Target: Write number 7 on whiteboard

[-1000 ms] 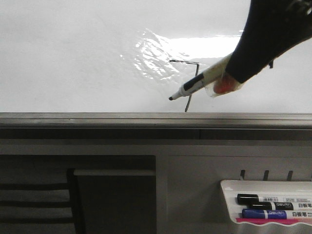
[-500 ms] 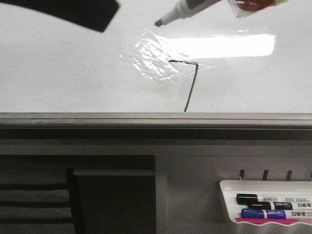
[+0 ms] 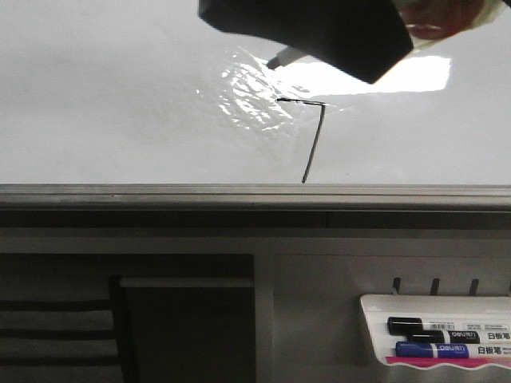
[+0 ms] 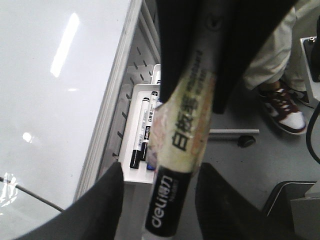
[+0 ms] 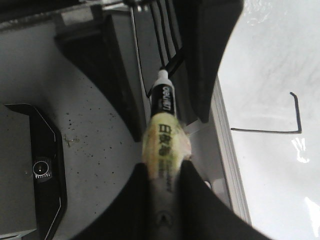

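Observation:
The number 7 (image 3: 313,144) is a thin black line on the glossy whiteboard (image 3: 104,104), just below the bright reflection. My right gripper (image 5: 165,190) is shut on a taped black-and-white marker (image 5: 162,135) and holds it off the board, at the top of the front view. The marker's tip (image 3: 279,57) is bare. My left gripper (image 4: 160,200) is open, with its two dark fingers on either side of the marker's black end (image 4: 165,210) and not touching it. In the front view the left gripper (image 3: 319,36) covers most of the marker. The 7 also shows in the right wrist view (image 5: 295,117).
A grey metal edge (image 3: 239,195) runs under the board. A small white marker tray (image 3: 447,307) at lower right holds two black markers (image 3: 431,327) and a blue marker (image 3: 431,349). A person's shoe (image 4: 282,107) and a black box (image 5: 30,175) are on the floor.
The right gripper has lifted the marker from beside the 7 to the top of the view. The left gripper has come in from the left and now straddles the marker's tip end.

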You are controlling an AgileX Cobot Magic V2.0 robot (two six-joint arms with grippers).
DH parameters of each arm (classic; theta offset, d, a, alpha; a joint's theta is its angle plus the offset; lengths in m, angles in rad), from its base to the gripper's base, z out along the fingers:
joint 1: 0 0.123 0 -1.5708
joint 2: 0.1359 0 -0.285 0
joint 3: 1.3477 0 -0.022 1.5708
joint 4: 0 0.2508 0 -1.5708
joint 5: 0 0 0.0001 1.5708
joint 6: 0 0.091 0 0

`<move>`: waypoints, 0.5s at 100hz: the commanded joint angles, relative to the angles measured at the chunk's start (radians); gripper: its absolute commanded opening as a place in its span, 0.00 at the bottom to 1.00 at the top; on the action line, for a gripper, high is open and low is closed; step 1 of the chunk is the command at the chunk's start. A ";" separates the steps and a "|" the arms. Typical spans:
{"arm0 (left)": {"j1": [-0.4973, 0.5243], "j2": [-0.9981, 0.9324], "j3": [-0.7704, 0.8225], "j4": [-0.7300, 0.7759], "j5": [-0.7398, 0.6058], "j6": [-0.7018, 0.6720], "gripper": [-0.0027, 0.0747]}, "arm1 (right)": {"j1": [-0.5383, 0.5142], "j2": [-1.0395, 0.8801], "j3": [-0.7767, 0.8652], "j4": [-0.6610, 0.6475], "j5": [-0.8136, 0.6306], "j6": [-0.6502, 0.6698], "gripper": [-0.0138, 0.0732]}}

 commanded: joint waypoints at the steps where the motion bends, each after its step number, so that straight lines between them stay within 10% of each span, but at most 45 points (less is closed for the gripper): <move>1: -0.006 -0.017 -0.039 -0.028 -0.035 0.003 0.44 | 0.000 -0.015 -0.029 0.011 -0.029 -0.011 0.11; 30: -0.006 -0.029 -0.039 -0.028 -0.023 0.003 0.43 | 0.000 -0.015 -0.029 0.011 -0.003 -0.011 0.11; 50: -0.006 -0.029 -0.039 -0.028 -0.016 0.003 0.20 | 0.000 -0.013 -0.029 0.013 0.004 -0.011 0.11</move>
